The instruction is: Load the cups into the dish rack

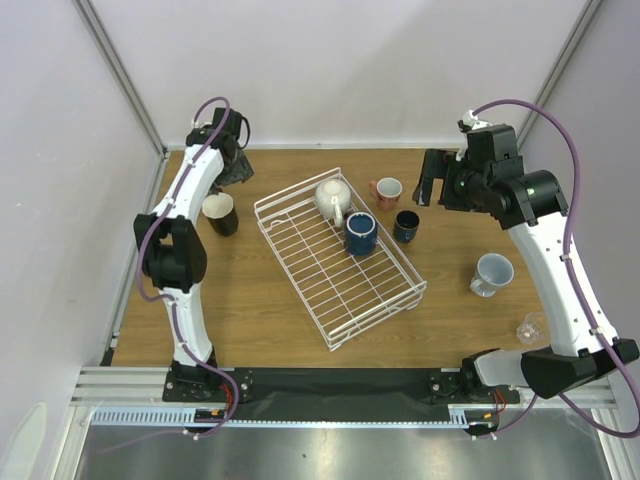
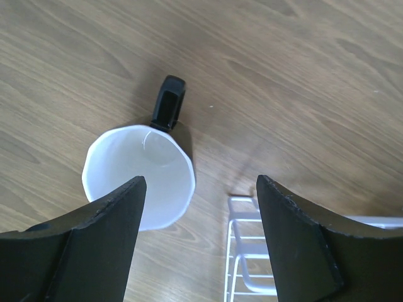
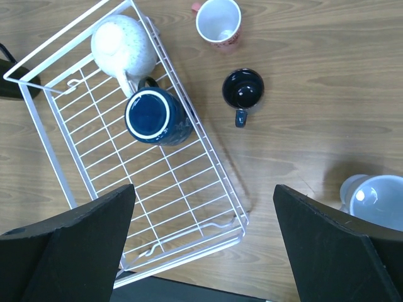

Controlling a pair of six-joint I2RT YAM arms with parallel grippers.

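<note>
Dish rack (image 1: 345, 280) sits mid-frame on the counter (image 1: 260, 320), skewed diagonally. Two cups are loaded at its upper end: cream-white mug (image 1: 332, 197), seemingly inverted, and navy blue mug (image 1: 360, 233), upright just beside it. Five are outside the rack: black mug (image 1: 220, 213) with white inside, left of the rack; salmon-pink mug (image 1: 386, 190) and dark navy mug (image 1: 406, 226), near the rack's upper right side; pale grey-blue mug (image 1: 492, 274), well apart at right; clear glass cup, at far right. Estimate: roughly a third done. Left gripper (image 2: 200, 189) hovers over the black mug, jaws apart, holding nothing; rim contact cannot be told. Right gripper (image 3: 204, 195) is spread wide and empty, upper right of the overhead frame. No brands, labels or writing legible.
</note>
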